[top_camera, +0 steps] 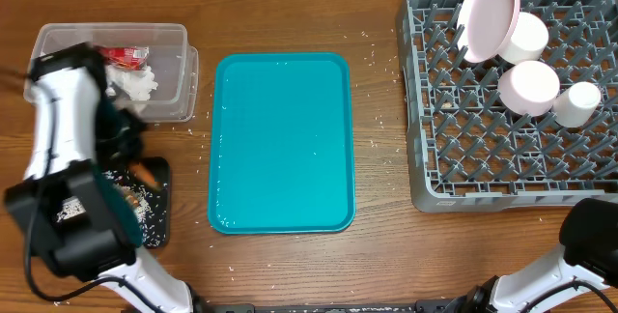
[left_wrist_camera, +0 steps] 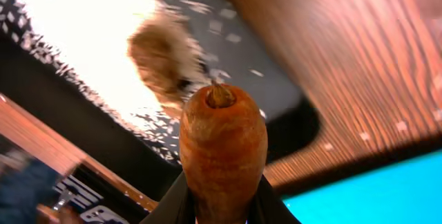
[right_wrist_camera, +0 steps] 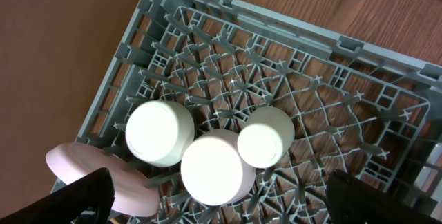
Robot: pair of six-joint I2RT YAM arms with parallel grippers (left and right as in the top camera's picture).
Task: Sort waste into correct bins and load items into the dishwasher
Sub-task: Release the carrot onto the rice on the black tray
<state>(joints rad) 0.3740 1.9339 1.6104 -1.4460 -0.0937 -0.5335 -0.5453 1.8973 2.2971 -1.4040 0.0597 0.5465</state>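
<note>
Hovering over black tray (top_camera: 156, 218), left claw (left_wrist_camera: 222, 210) clenched a carrot (left_wrist_camera: 222, 148); right claw (right_wrist_camera: 235, 200) gaped wide above rack (right_wrist_camera: 331, 113) holding cups (right_wrist_camera: 159, 133), bowl (right_wrist_camera: 69, 169).

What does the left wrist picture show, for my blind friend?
An orange carrot fills the middle, gripped by the left arm's dark fingers. Behind it are a black tray dusted with white crumbs, the wooden table and a teal tray.

Stubby orange carrot (left_wrist_camera: 222, 148) in left claw (left_wrist_camera: 221, 211) over crumb-speckled black tray (left_wrist_camera: 293, 89).
</note>
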